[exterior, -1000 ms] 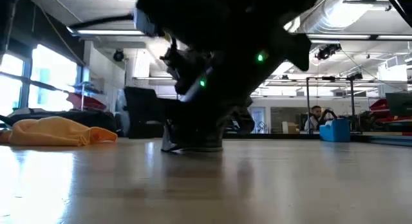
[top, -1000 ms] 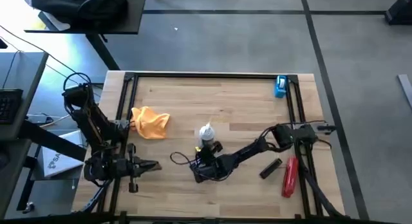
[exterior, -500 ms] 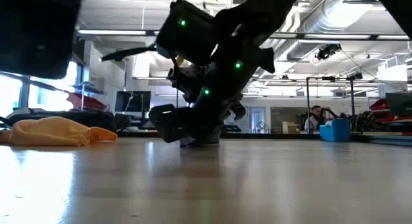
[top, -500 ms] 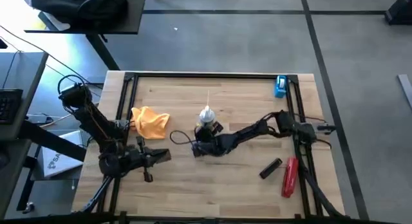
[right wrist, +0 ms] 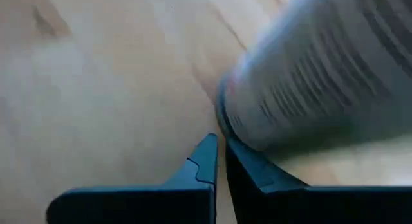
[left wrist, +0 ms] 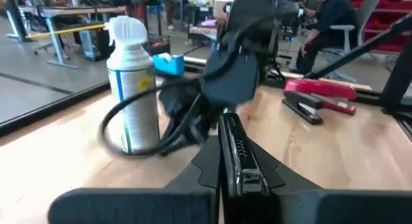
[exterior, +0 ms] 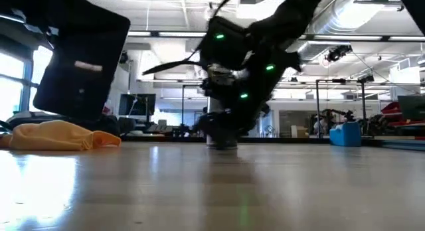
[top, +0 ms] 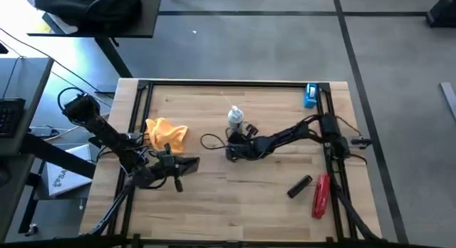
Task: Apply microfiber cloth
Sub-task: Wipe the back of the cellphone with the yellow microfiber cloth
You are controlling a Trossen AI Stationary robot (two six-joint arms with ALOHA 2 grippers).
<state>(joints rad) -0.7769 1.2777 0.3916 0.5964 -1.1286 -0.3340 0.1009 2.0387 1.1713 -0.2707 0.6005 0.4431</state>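
Microfiber cloth [top: 166,135] lies crumpled, no clear long axis; left tool [top: 191,162] and right tool [top: 233,152] both pinched together.

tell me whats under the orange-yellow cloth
The crumpled orange-yellow microfiber cloth lies heaped on the light wooden table. Only tabletop shows around its edges; its folds cover whatever might be beneath.

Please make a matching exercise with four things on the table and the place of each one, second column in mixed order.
Things:
1. microfiber cloth
2. spray can
3. red tool
4. blue tape dispenser

Places:
A. far right corner
B. near right edge
C. left side, near the left end effector
D. table middle, by the right end effector

Pairs: 1-C, 2-D, 3-B, 4-A
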